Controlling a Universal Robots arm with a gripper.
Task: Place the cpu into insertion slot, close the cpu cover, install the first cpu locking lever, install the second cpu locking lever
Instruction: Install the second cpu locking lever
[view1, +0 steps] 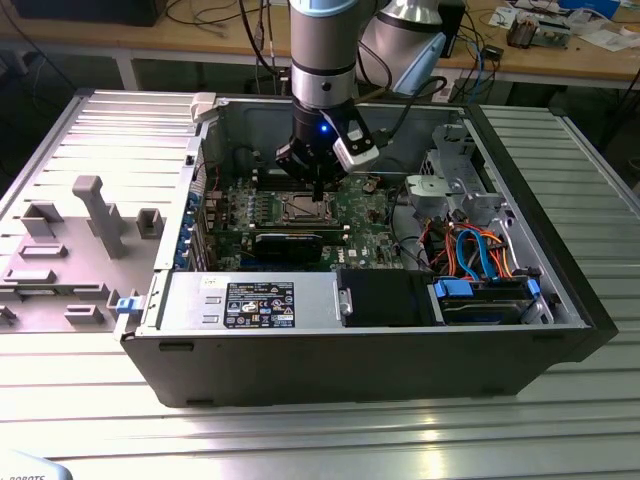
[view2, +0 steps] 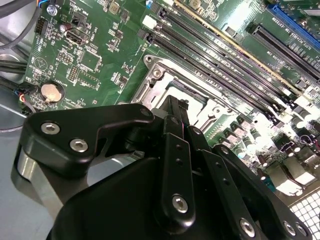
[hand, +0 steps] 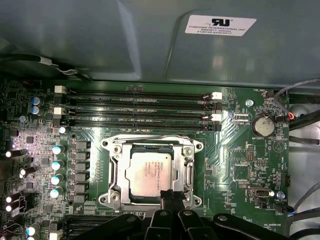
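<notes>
Exterior view: we see the gripper (view1: 318, 194) low inside the open PC case (view1: 560, 260), right over the insertion slot (view1: 306, 209) on the green board (view1: 365, 215). First wrist view: the cpu (hand: 149, 173) sits in the slot, cpu cover (hand: 189, 162) apparently down around it; gripper at the slot's edge. Second wrist view: jaws pressed together, holding nothing we can see.

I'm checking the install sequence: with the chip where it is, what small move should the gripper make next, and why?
Probably a short press at the insertion slot's edge, to start latching. The cpu lies seated in it, the cpu cover looks flat around it, and the shut gripper sits at that edge in the first wrist view.
</notes>
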